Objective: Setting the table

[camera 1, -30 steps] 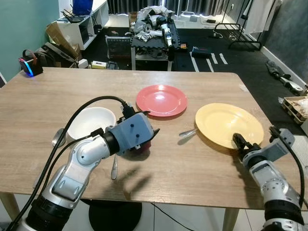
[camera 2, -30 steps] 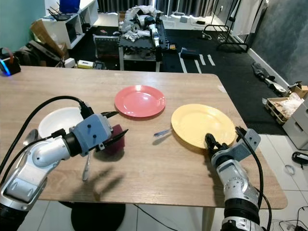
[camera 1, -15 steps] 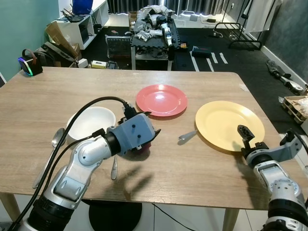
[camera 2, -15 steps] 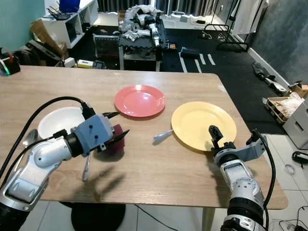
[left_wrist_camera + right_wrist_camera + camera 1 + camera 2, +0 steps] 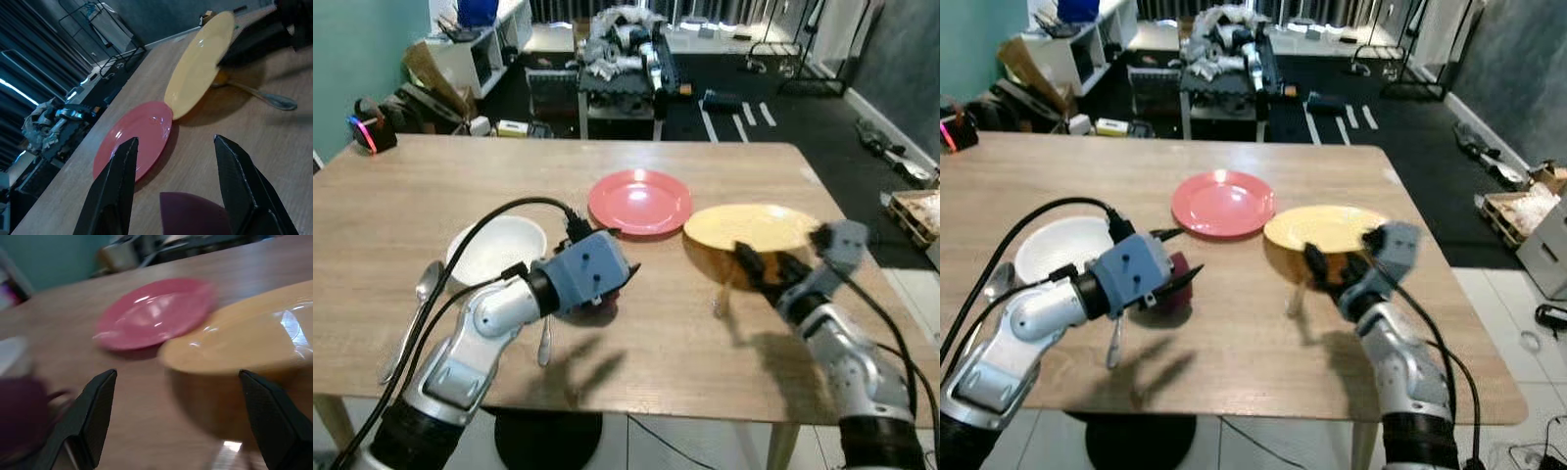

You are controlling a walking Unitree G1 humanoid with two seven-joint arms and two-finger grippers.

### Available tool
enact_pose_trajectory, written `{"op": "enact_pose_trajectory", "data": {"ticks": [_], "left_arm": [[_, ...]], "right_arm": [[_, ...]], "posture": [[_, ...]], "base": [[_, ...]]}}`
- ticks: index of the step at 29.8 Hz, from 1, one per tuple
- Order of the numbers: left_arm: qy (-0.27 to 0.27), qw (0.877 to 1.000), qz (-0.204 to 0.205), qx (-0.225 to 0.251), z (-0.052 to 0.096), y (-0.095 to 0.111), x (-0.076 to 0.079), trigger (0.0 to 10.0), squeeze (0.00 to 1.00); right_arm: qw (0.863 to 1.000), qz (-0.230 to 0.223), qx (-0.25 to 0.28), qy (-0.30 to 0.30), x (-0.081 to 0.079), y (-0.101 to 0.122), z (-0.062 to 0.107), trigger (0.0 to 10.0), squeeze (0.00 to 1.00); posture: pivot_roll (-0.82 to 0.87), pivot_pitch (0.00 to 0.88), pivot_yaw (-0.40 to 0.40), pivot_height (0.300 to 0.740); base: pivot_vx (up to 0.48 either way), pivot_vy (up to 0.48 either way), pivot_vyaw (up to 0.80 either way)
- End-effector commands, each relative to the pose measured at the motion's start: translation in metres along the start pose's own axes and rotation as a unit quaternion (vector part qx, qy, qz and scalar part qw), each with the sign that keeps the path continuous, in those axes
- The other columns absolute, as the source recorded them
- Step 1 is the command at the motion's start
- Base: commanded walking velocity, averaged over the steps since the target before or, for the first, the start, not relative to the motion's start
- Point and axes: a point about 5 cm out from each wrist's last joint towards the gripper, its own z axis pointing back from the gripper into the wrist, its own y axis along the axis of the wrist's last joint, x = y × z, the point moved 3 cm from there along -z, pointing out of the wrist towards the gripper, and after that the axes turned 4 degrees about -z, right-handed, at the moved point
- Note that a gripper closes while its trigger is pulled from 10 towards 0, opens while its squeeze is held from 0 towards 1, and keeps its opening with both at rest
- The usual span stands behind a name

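On the wooden table [image 5: 401, 206] the right gripper [image 5: 1332, 274] reaches in under the near edge of the yellow plate [image 5: 749, 227], which sits tilted, its near side lifted off the wood and casting a dark shadow beneath. In the right wrist view the two black fingers [image 5: 95, 413] stand wide apart with the yellow plate spread across the gap ahead of them; whether they have any hold on its rim cannot be told, and the picture is blurred. The far left edge of the yellow plate lies just beside, perhaps touching, the red plate [image 5: 640, 202], which rests flat toward the middle of the table. A metal spoon [image 5: 266, 97] lies under the raised plate, its handle sticking out toward the near side.

The left gripper [image 5: 625, 276] hovers low over the table to the right of the white bowl [image 5: 497, 249]. Its fingers [image 5: 117, 188] are spread wide, and a dark maroon cup [image 5: 195, 215] sits between them close to the wrist, not visibly pinched. A second spoon [image 5: 414, 305] lies along the left of the white bowl, and another utensil [image 5: 544, 343] lies just below the left arm's wrist.

Beyond the table's far edge stands a cluttered black cart [image 5: 622, 69] on the dark floor.
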Motion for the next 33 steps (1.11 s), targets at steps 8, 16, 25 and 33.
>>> {"op": "enact_pose_trajectory", "data": {"ticks": [8,16,25,33], "left_arm": [[0.020,1.000,-0.005,-0.023,-0.002,-0.006,-0.005,10.0,0.00],[0.027,0.999,-0.010,-0.035,0.004,-0.010,-0.010,10.0,0.00],[0.025,0.999,-0.007,-0.036,0.002,-0.010,-0.006,10.0,0.00],[0.024,0.999,-0.008,-0.038,0.001,-0.012,-0.007,10.0,0.00]], "right_arm": [[0.998,0.024,-0.061,-0.021,-0.030,-0.046,-0.019,10.0,0.00],[0.990,0.117,-0.044,-0.069,-0.015,-0.036,-0.015,10.0,0.00],[0.981,0.135,-0.048,-0.134,0.009,-0.033,0.010,10.0,0.00],[0.973,0.108,-0.107,-0.174,0.000,-0.076,0.026,10.0,0.00]], "posture": [[0.00,0.000,0.069,0.740],[0.01,0.000,0.070,0.740],[-0.01,0.002,0.068,0.740],[-0.01,0.002,0.072,0.740]], "base": [[0.000,0.000,0.00],[0.000,0.000,0.00],[0.000,0.000,0.00],[0.000,0.000,0.00]]}}
